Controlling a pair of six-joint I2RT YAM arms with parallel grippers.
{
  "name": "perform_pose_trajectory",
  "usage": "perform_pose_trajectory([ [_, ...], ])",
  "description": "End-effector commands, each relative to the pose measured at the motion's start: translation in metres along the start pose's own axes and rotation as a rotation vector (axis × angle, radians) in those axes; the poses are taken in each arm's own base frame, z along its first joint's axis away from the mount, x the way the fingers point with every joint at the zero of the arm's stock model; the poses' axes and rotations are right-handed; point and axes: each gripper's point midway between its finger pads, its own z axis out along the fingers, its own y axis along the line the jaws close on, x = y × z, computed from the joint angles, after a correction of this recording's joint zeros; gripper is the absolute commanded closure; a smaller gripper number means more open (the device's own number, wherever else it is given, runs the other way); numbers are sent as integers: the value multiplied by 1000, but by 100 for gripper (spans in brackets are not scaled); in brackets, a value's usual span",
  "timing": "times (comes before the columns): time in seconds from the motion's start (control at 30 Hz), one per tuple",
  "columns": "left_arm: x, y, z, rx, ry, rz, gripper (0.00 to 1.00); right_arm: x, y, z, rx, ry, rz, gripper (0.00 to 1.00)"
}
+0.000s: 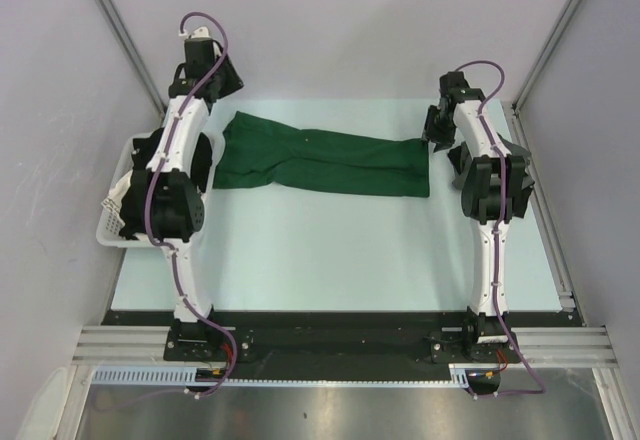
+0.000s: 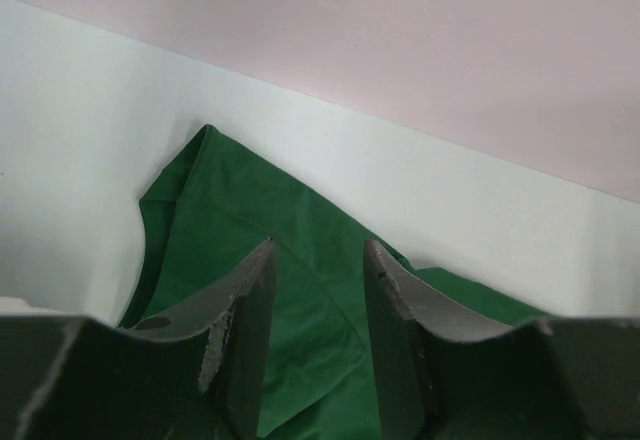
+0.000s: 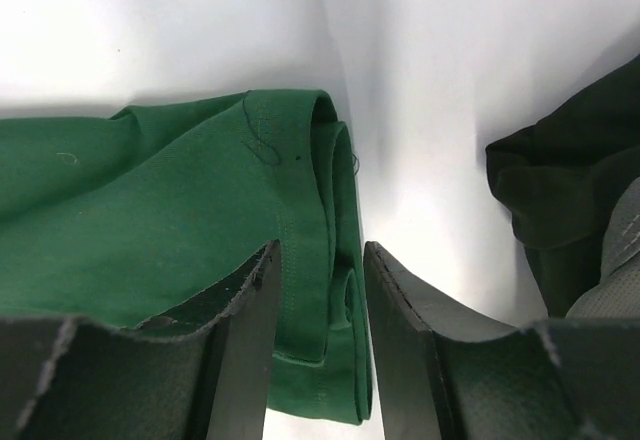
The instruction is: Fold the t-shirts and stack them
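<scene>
The left gripper (image 2: 318, 252) hangs half open over the green shirt's (image 1: 320, 163) left end. The right gripper (image 3: 318, 252), likewise unclenched, is over its right hem.

A dark green cotton t-shirt (image 1: 320, 163) lies crosswise on the far half of the pale flat tabletop (image 1: 330, 250), the left pincer (image 2: 318, 250) over its left end and the right pincer (image 3: 320, 250) over its right end. A white slatted plastic basket (image 1: 112, 222) sits at the tabletop's left edge.
</scene>
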Motion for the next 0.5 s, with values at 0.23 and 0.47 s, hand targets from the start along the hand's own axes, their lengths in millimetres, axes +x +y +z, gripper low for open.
perform_pose_trajectory([
  [0.23, 14, -11, -36, 39, 71, 48, 57, 18, -5, 8, 40, 65, 23, 57],
  [0.47, 9, -14, -49, 46, 63, 42, 57, 30, -13, 17, 60, 111, 47, 57],
])
